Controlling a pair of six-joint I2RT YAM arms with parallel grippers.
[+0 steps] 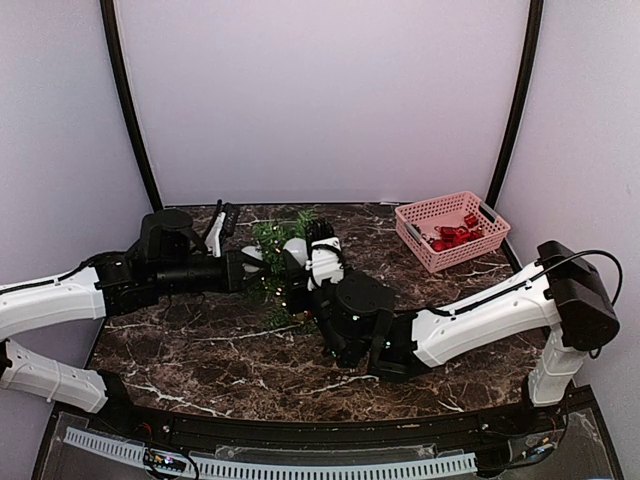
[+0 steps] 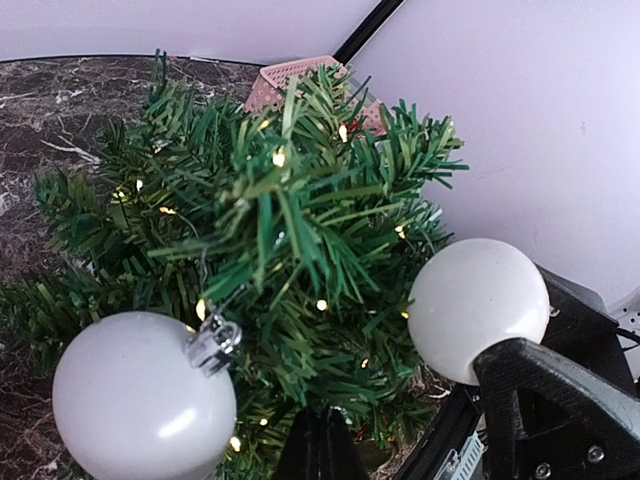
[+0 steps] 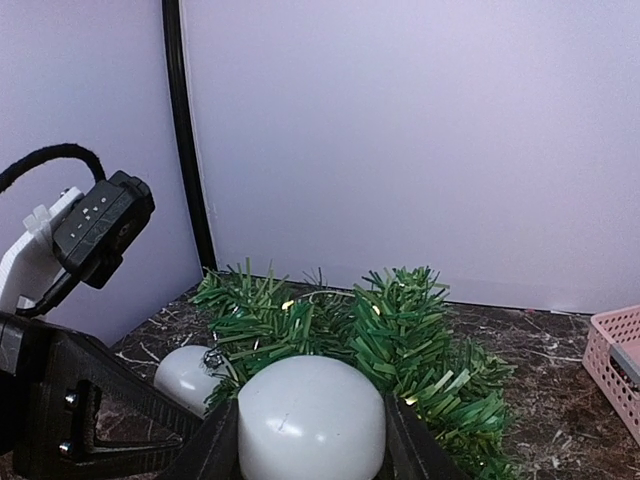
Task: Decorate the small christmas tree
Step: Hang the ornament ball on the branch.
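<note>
Small christmas tree (image 3: 400, 320) seemingly touches the ball (image 3: 305, 405) in right end effector (image 3: 312, 450)

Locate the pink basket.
Top view: the pink basket sits at the far right of the table, near the back wall, apart from the small christmas tree to its left.

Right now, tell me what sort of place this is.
Likely a robot test booth, not a home: plain lilac walls with black corner poles, a marble-patterned table carrying two bolted arms, and staged props, the small christmas tree and a pink basket.
</note>
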